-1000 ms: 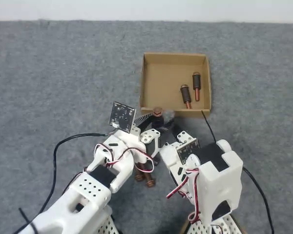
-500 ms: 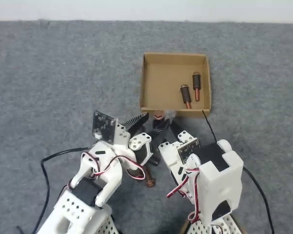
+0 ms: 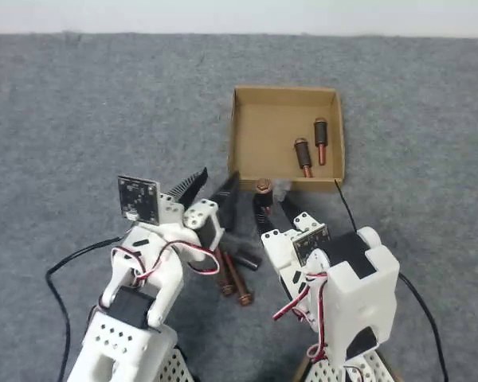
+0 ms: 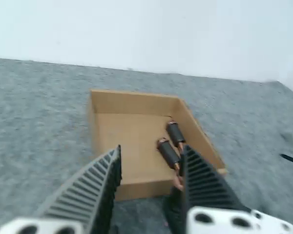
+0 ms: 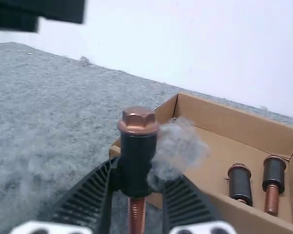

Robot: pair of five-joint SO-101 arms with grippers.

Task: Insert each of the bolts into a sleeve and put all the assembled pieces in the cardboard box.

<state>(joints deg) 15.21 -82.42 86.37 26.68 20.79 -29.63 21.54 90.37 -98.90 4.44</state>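
Now the right hand (image 5: 137,181) grips a sleeved bolt (image 5: 136,146) upright beside the box (image 3: 263,135), ready to drop in. The left hand (image 3: 211,189) hangs open, empty, out of the way.

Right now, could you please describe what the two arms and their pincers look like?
Both the left arm and right arm are white shells with black servos, looped with red, white and black wires. The left pincer and right pincer have black, ribbed, tapered fingers. Each wrist carries a small dark circuit board.
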